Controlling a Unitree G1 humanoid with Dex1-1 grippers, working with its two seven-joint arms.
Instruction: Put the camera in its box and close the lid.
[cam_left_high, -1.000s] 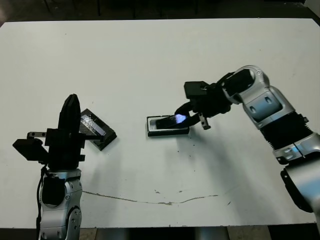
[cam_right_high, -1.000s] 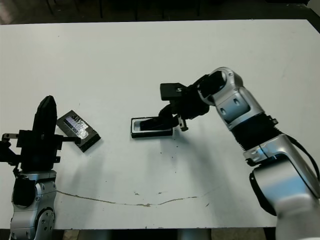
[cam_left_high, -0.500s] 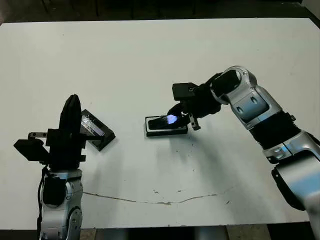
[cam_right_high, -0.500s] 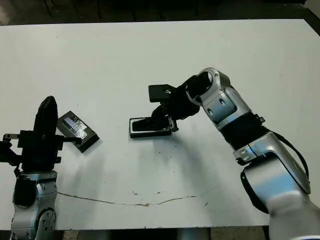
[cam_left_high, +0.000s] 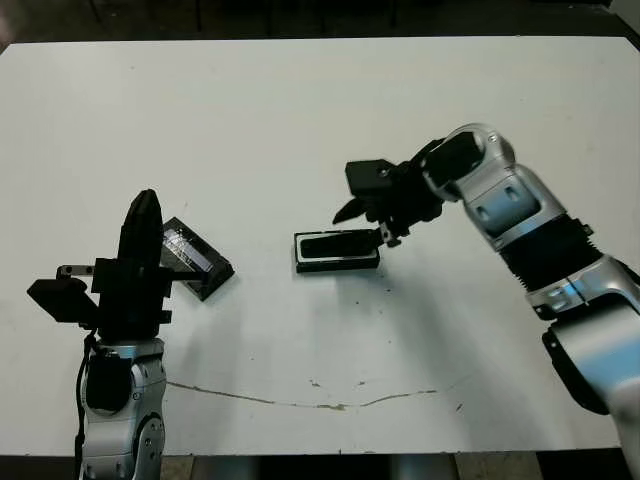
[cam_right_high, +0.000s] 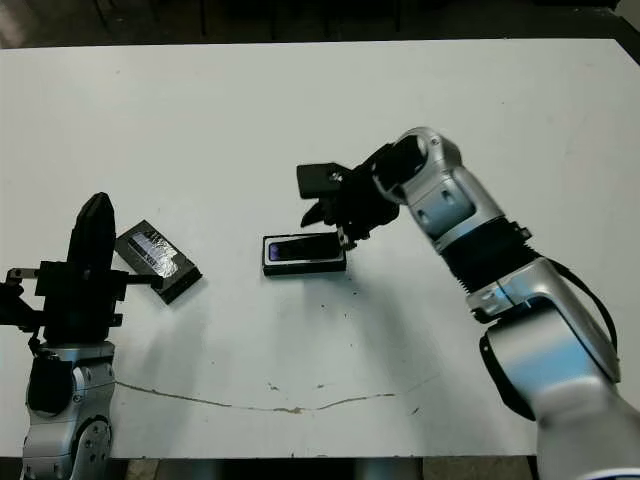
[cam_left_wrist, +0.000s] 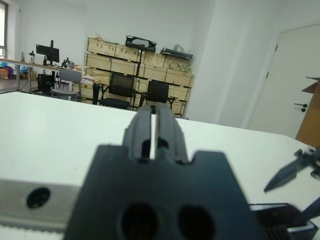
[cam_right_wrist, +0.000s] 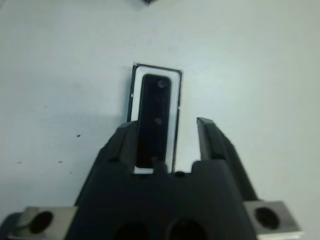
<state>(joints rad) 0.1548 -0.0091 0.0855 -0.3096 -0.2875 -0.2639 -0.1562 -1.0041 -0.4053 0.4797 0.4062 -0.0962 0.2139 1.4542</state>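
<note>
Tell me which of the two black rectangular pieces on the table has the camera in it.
The box beside the right gripper; the camera lies in its white lining. The lid, near the left gripper, lies apart.

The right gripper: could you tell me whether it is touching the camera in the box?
Apart. In the right wrist view the right gripper has open jaws, one on each side of the camera lying in the box, with white lining between.

My right arm reaches in from the right with its elbow bent, its right gripper (cam_left_high: 366, 224) hanging over mid-table with fingers spread apart, while my left gripper (cam_left_high: 140, 215) points forward at the near left, fingers pressed together.
</note>
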